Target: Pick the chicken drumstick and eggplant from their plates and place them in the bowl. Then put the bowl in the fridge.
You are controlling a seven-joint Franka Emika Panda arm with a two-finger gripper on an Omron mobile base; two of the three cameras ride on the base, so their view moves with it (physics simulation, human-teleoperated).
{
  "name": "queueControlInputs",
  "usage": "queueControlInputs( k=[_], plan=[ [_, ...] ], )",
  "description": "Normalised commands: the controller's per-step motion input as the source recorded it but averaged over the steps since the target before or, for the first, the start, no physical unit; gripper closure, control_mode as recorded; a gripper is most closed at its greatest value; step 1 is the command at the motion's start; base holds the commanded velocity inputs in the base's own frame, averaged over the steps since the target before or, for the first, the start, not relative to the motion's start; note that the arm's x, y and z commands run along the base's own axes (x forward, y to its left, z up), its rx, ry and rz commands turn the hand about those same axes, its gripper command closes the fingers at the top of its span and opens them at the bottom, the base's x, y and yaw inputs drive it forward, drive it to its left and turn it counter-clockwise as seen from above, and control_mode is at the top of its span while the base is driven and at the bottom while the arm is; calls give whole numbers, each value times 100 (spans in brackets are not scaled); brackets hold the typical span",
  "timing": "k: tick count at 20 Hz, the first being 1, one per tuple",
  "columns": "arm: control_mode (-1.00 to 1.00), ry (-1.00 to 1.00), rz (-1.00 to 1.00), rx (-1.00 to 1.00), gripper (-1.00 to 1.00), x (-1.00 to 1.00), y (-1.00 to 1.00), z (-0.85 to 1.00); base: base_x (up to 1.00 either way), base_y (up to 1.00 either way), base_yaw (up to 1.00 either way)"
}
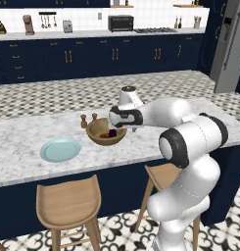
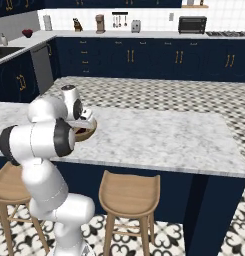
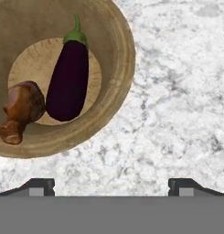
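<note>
Both foods, chicken drumstick (image 3: 19, 111) and eggplant (image 3: 67, 80), lie in the bowl (image 3: 120, 55); end effector (image 3: 111, 186) spread, empty; fridge (image 1: 229, 46) transfer remains.

A tan-brown bowl (image 3: 120, 55) with a lighter floor is seen beside the gripper (image 3: 111, 185), whose tips are dark. Inside it, the eggplant (image 3: 67, 80) is coloured glossy dark purple with a green stem, and the drumstick (image 3: 21, 109) reddish-brown. The counter (image 3: 177, 91) under the gripper is patterned in white and grey marble. A pale blue plate (image 1: 60, 149) is shown beside the bowl. The cabinets (image 1: 92, 56) are navy.
</note>
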Motion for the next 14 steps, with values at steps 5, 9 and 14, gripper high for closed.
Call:
queueControlInputs(
  k=[5,9,14],
  plan=[
    [-100,-1,-11,14,-100,77,-49,-11,0,0,0],
    [-100,0,-5,14,-100,77,-4,-15,0,0,0],
    [-100,0,-3,5,-100,36,7,-25,0,0,0]
  ],
)
